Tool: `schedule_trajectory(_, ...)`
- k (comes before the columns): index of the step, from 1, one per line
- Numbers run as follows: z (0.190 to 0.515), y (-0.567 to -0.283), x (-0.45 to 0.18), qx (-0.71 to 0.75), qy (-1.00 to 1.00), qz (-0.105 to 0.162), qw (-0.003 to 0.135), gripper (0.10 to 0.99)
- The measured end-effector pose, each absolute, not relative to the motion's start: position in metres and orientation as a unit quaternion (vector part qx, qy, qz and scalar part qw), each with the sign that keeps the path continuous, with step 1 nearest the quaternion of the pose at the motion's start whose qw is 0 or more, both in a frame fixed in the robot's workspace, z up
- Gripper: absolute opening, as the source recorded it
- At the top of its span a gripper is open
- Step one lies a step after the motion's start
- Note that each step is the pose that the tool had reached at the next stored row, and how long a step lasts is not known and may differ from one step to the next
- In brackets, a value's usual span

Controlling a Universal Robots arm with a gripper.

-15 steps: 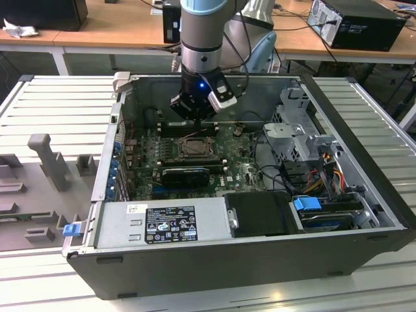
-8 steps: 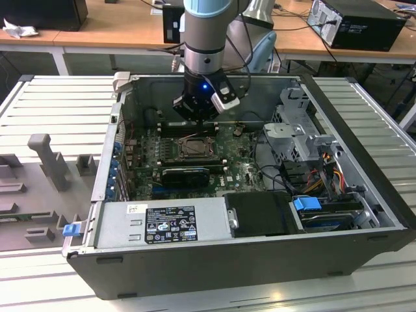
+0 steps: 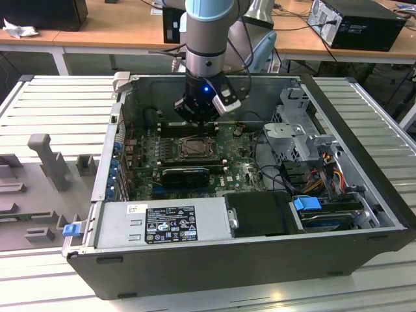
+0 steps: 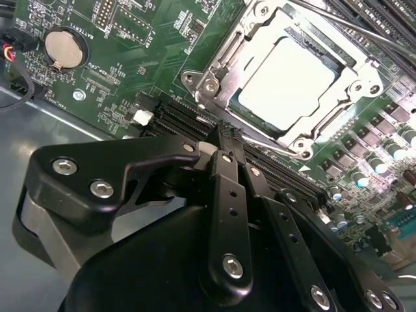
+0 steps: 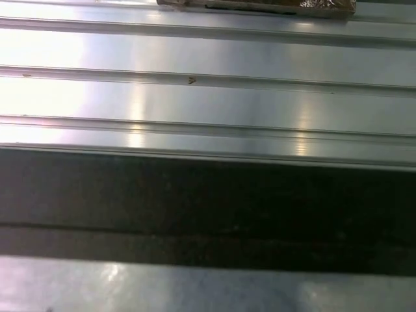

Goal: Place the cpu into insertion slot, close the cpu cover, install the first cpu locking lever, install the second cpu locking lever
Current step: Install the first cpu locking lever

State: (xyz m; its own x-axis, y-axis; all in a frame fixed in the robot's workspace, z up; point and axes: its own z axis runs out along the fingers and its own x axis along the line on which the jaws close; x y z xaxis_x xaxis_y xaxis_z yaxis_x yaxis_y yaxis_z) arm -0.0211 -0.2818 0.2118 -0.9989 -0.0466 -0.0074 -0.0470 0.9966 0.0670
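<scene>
In the second wrist view the cpu (image 4: 289, 81) lies flat in the insertion slot (image 3: 195, 148), its pale top showing through the cut-out of the cpu cover (image 4: 224, 55). The silvery cover lies down over it. One thin lever rod (image 4: 354, 29) runs along the socket's far side, and another (image 4: 273, 144) along the side nearest my fingers. My gripper (image 4: 225, 133) is shut with nothing between its black fingers (image 4: 227, 195), its tips just off the socket's corner by the near rod. In the exterior view the gripper (image 3: 197, 119) hangs low over the green motherboard (image 3: 237, 162), just behind the socket.
The open computer case (image 3: 364, 130) lies on a ribbed metal table (image 5: 208, 97). Long black memory slots (image 4: 286, 172) run beside the socket. A coin battery (image 4: 65, 49), a drive cage with cables (image 3: 312, 162) and a power supply (image 3: 162, 224) surround the board.
</scene>
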Motion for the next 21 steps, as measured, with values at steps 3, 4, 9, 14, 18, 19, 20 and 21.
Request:
schedule_trajectory(3,0.2098,-0.2818,-0.0204,-0.024,0.999,0.034,0.003,0.106)
schedule_trajectory(4,0.209,-0.2818,-0.02,-0.024,0.999,0.034,0.003,0.106)
schedule_trajectory(9,0.2053,-0.2818,-0.019,-0.025,0.999,0.034,0.003,0.106)
schedule_trajectory(14,0.2046,-0.2818,-0.0188,-0.025,0.999,0.033,0.003,0.106)
schedule_trajectory(18,0.2042,-0.2818,-0.0188,-0.025,0.999,0.032,0.003,0.106)
schedule_trajectory(19,0.204,-0.2818,-0.0188,-0.025,0.999,0.032,0.003,0.106)
schedule_trajectory(20,0.2038,-0.2818,-0.0188,-0.025,0.999,0.031,0.003,0.106)
schedule_trajectory(21,0.2038,-0.2818,-0.0188,-0.025,0.999,0.031,0.003,0.106)
